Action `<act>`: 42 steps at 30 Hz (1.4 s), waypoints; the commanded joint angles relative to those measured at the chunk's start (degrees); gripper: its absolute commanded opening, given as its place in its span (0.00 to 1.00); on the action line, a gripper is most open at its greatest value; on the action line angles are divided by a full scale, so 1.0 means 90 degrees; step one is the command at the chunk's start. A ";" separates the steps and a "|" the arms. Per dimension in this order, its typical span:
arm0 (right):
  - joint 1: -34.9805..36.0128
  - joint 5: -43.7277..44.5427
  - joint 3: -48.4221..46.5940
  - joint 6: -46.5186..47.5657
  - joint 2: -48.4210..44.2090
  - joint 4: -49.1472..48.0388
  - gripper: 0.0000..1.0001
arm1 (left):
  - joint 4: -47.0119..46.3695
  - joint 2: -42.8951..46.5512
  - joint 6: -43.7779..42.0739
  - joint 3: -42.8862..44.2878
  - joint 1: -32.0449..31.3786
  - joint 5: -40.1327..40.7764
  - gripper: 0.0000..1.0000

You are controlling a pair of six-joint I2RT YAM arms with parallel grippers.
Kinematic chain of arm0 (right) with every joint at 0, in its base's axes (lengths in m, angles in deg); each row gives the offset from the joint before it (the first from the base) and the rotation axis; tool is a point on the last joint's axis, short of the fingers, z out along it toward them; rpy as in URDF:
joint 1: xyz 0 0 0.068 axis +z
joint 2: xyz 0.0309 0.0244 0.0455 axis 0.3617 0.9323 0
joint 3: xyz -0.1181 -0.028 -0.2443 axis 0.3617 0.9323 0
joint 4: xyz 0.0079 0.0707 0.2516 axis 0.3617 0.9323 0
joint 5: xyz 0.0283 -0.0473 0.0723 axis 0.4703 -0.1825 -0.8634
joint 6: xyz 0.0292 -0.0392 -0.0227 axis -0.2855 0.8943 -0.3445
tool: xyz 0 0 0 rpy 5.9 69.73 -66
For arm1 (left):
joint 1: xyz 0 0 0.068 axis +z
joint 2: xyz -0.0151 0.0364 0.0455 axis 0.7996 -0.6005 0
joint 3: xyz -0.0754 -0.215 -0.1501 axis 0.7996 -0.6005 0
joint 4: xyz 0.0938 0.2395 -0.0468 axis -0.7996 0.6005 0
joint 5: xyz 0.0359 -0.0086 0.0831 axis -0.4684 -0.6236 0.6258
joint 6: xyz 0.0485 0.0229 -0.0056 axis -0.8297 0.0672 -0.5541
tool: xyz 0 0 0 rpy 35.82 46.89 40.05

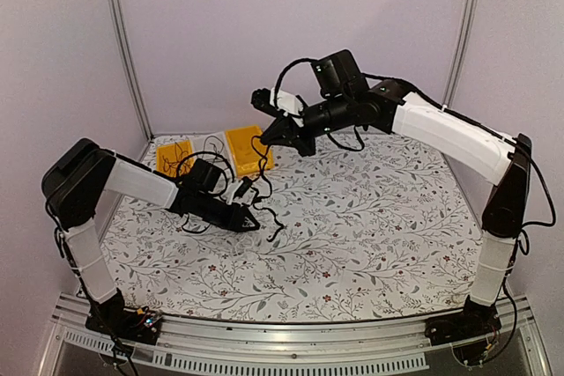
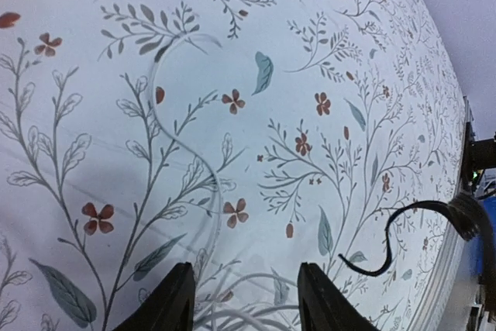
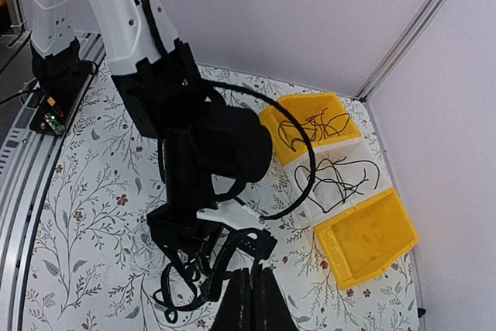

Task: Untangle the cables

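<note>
My right gripper (image 1: 263, 138) is raised over the back middle of the table, shut on a thin black cable (image 1: 263, 175) that hangs to the cloth. In the right wrist view its fingers (image 3: 242, 304) pinch that cable (image 3: 254, 273) above its own hanging loops. My left gripper (image 1: 255, 221) is low on the table beside a tangle of white cables. In its wrist view the left gripper (image 2: 242, 296) is open with a white cable (image 2: 232, 315) lying between the fingers. A black cable end (image 2: 391, 252) curls at the right.
Three bins stand at the back left: a yellow bin (image 3: 310, 125) and a white bin (image 3: 341, 180) hold loose black cables, and a yellow bin (image 3: 364, 238) looks empty. The left arm (image 3: 217, 145) lies under my right gripper. Walls close the back and sides.
</note>
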 commanded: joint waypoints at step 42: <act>-0.0561 -0.0081 -0.0916 -0.1494 -0.1138 -0.1115 0.00 | -0.0484 0.3738 -0.1806 -0.0698 -0.0420 0.1725 0.73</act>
